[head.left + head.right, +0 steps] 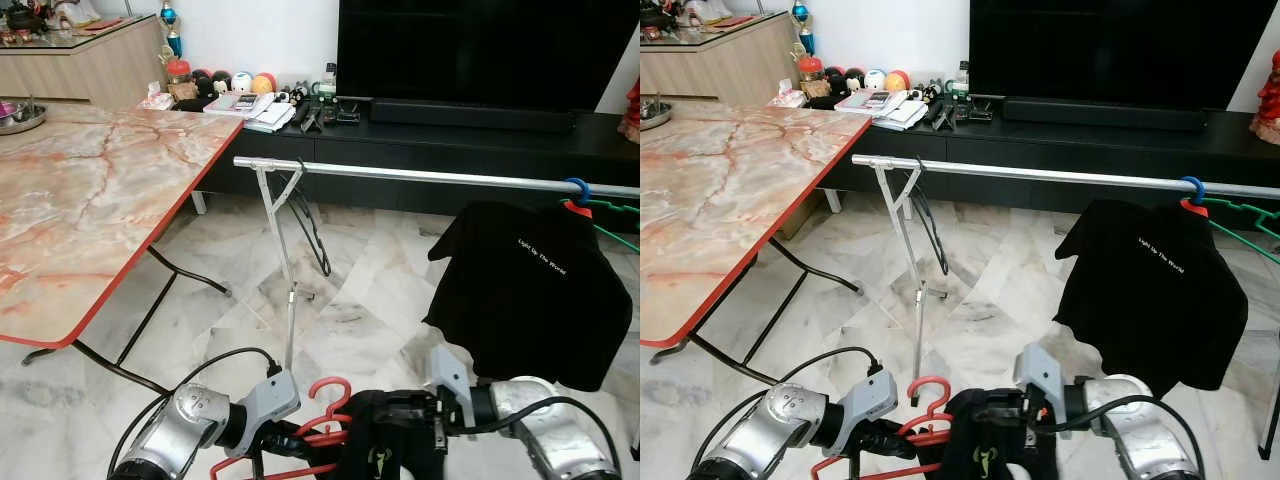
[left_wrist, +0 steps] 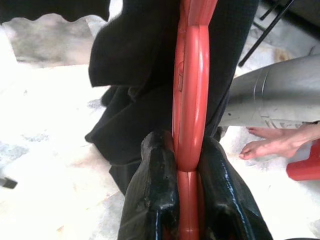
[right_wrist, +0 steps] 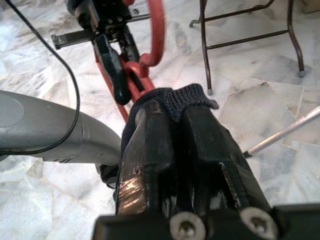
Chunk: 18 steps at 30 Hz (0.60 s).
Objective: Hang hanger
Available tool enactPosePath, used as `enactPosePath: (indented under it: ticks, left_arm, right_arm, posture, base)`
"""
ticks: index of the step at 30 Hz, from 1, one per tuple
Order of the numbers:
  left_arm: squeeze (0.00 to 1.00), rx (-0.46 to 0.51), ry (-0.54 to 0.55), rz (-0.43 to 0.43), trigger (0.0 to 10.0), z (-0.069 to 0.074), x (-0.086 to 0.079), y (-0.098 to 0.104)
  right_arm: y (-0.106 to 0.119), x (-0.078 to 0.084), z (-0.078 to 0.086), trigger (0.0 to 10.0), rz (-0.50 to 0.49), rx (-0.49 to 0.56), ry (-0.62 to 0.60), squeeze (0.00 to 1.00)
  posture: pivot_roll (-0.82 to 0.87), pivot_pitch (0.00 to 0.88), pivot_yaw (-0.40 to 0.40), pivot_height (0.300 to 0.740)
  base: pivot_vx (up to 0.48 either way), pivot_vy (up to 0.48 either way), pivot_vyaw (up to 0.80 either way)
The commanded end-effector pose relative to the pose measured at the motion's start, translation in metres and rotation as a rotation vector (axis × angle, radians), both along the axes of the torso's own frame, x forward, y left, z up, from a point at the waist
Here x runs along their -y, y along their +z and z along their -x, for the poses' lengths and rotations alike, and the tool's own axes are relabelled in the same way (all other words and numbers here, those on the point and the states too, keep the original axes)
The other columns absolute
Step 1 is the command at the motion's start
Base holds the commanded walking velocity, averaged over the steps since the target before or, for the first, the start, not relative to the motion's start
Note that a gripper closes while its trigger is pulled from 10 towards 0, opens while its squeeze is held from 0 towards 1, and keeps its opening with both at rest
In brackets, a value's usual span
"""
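Observation:
A red plastic hanger (image 1: 330, 395) is low in front of me, its hook pointing up. My left gripper (image 2: 187, 145) is shut on the hanger's red bar (image 2: 190, 100). A black garment (image 1: 390, 440) hangs bunched on the hanger. My right gripper (image 3: 172, 107) is shut on the garment's ribbed collar (image 3: 180, 97), right beside the left gripper's fingers (image 3: 115, 75). The silver clothes rail (image 1: 420, 175) runs across ahead, above and beyond both grippers.
A black T-shirt (image 1: 535, 290) hangs at the rail's right end beside green hangers (image 1: 615, 210). A thin black hanger (image 1: 312, 225) dangles by the rail's stand (image 1: 290, 290). A marble folding table (image 1: 90, 200) is on my left, and a TV console (image 1: 450, 140) behind. A person's bare foot (image 2: 270, 145) is on the floor.

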<state>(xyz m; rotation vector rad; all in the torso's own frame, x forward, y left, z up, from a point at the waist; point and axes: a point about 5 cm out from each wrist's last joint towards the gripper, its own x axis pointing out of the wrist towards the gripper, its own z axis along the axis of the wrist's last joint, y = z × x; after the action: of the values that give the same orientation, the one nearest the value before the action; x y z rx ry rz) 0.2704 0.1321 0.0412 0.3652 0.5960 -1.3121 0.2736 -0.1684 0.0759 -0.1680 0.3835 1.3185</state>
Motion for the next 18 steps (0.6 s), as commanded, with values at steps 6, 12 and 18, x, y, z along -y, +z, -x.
enactPosePath:
  ticks: [6,12,18]
  left_arm:
    - [0.0,0.008,0.043,-0.058,0.0,0.003,-0.012,-0.01]
    - [0.0,-0.014,0.1,-0.035,0.0,0.007,-0.029,-0.01]
    - [0.0,-0.051,0.12,-0.008,0.0,0.014,-0.049,-0.004]
  right_arm:
    - [0.001,0.02,0.001,0.0,0.075,0.045,-0.062,0.0]
    - [-0.01,0.044,-0.002,0.0,0.12,0.068,-0.254,0.0]
    - [-0.034,0.055,0.018,0.0,0.269,0.011,-0.216,0.0]
  posture:
    - [0.1,0.062,-0.006,0.74]
    - [0.1,0.068,-0.007,0.74]
    - [0.1,0.071,-0.007,0.74]
  base:
    - [0.0,0.0,0.0]
    - [0.0,0.0,0.0]
    - [0.0,0.0,0.0]
